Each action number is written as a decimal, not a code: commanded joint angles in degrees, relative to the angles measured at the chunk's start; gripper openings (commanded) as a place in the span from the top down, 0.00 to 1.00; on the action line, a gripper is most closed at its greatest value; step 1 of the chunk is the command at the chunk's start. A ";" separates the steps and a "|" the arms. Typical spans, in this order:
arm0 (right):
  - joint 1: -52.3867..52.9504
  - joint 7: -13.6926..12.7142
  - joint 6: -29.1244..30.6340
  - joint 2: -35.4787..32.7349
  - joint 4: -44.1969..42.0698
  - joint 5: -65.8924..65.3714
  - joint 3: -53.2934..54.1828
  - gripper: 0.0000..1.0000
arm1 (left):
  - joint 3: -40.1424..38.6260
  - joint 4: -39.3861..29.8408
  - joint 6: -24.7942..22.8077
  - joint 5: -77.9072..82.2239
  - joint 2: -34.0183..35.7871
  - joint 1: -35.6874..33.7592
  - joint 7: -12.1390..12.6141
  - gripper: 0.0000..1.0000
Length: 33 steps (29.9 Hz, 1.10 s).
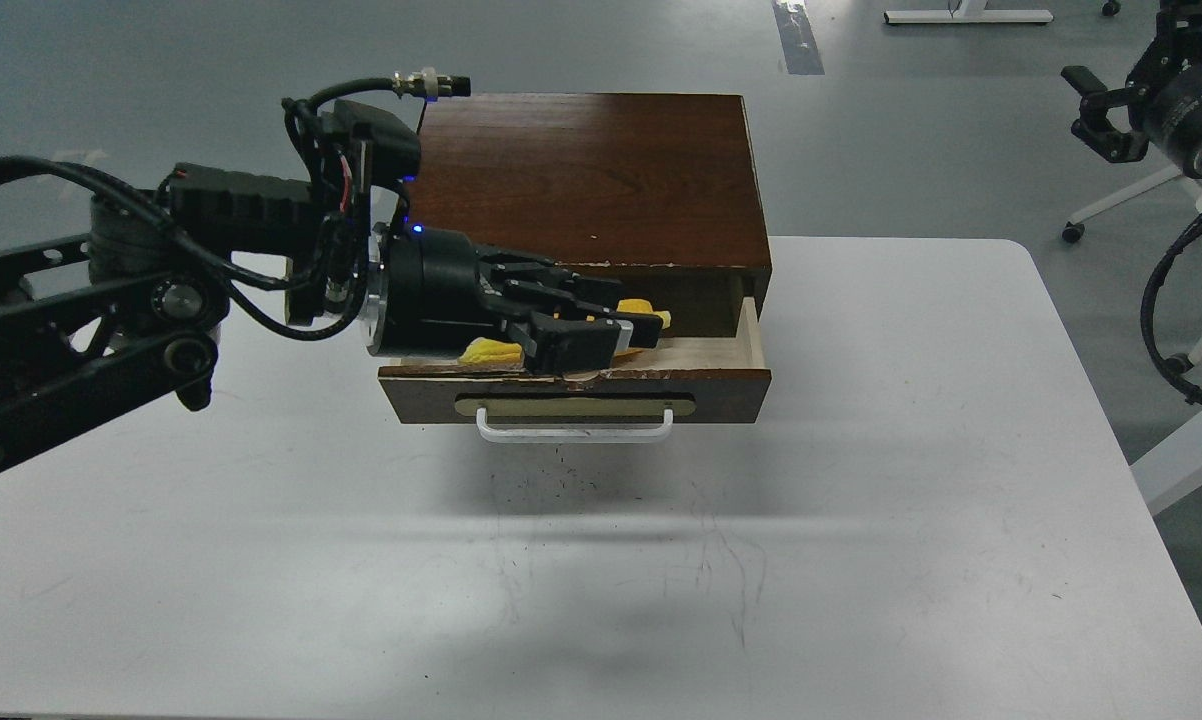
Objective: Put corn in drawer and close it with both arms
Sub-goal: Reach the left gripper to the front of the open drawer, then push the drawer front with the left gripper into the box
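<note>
The drawer (731, 384) stands pulled out of the dark brown box (581, 170), its white bar handle (576, 434) facing me. The yellow corn (485, 352) lies inside on the pale wood, mostly hidden by my left gripper (586, 318). Only its two ends show. My left arm reaches in from the left. Its fingers are over the corn; whether they grip it I cannot tell. My right gripper (1091, 108) hangs high at the far right, off the table, open and empty.
The box stands at the back middle of a white table (261, 560). White chair legs with castors (1176, 365) stand on the grey floor to the right of the table.
</note>
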 commanded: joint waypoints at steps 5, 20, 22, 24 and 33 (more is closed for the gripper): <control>-7.70 0.12 5.88 0.53 -1.21 10.27 6.90 0.00 | 7.65 -1.84 0.00 8.14 -0.87 -0.04 -0.04 1.00; -12.72 0.47 5.88 3.43 -3.41 13.54 10.08 0.00 | 11.88 -1.05 0.00 18.43 -2.98 0.40 0.66 1.00; -12.72 0.47 5.88 3.43 -3.41 13.54 9.99 0.00 | 11.96 -0.70 0.00 19.66 -2.63 0.40 0.66 1.00; -12.64 0.47 5.88 3.43 -3.41 13.45 10.08 0.00 | 11.96 0.53 0.00 21.60 -2.28 0.40 0.66 1.00; -12.11 0.47 5.88 3.52 -3.41 13.45 10.25 0.00 | 12.05 1.15 0.00 23.54 -0.87 0.57 0.75 1.00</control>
